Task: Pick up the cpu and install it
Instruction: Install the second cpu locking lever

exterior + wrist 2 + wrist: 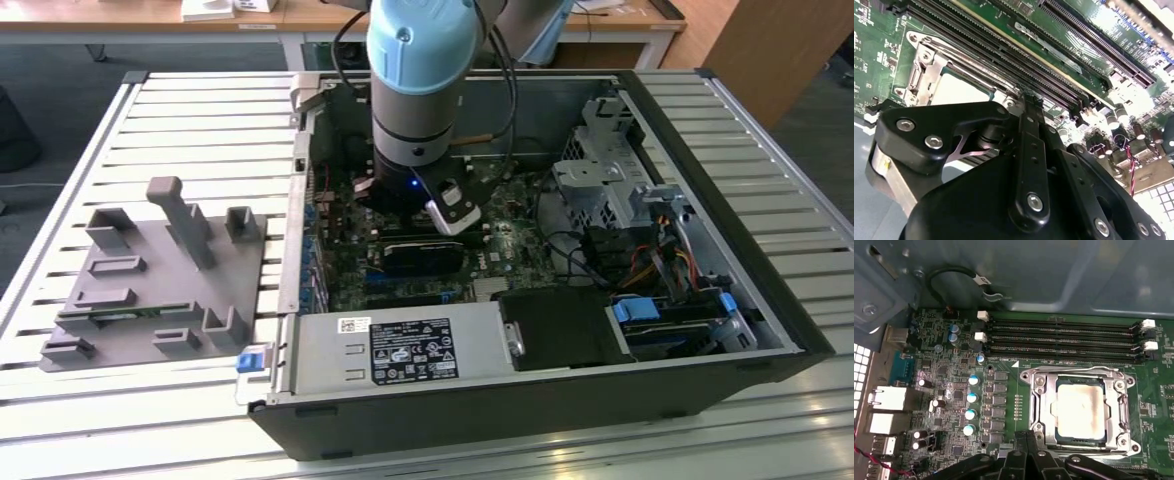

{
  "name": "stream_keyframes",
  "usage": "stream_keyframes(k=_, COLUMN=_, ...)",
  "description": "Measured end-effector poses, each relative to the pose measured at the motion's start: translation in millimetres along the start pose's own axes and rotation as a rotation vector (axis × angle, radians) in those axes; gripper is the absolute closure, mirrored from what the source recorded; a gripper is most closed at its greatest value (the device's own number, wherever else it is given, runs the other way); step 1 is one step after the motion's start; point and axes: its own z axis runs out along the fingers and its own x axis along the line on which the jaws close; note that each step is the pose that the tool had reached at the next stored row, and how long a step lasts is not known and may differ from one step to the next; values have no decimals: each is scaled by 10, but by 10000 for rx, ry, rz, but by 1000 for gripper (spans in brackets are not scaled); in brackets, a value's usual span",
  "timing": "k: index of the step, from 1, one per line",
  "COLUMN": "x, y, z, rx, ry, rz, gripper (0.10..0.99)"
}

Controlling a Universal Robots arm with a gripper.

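The cpu [1080, 409], a small flat square chip with a silvery-grey metal top, lies inside the square metal-framed motherboard socket [1037, 402] on the green motherboard [949, 390], and in both wrist views it looks level within the frame. In the second wrist view the same cpu [956, 90] shows just past the black linkage of the gripper [1026, 112], whose jaws appear drawn together to a narrow gap with nothing between them, so the chip is judged already released.

The gripper [1026, 437] hovers close beside the socket's edge. The risk from here is a chip that is not fully keyed: if 1 corner rides on the frame, any push could bend the contacts beneath, which cannot be seen. A sideways brush by the jaws could also nudge it out of seat.

Just beside the socket run 4 long dark memory slots [1064, 342] with white end clips; a drifting arm could catch these.

In the exterior view the pale-blue arm [418, 60] reaches down into the open dark computer case [747, 300], which rests on the slatted metal table [200, 130] near a grey moulded tray [154, 270]. The case walls leave little room.
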Motion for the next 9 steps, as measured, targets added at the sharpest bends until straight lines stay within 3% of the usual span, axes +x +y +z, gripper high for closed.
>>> stream_keyframes(k=6, x=9, y=1, z=4, rx=-16, ry=-3, rz=1, gripper=980)
stream_keyframes(k=9, x=14, y=19, z=-62, rx=-16, ry=-2, rz=3, gripper=980)
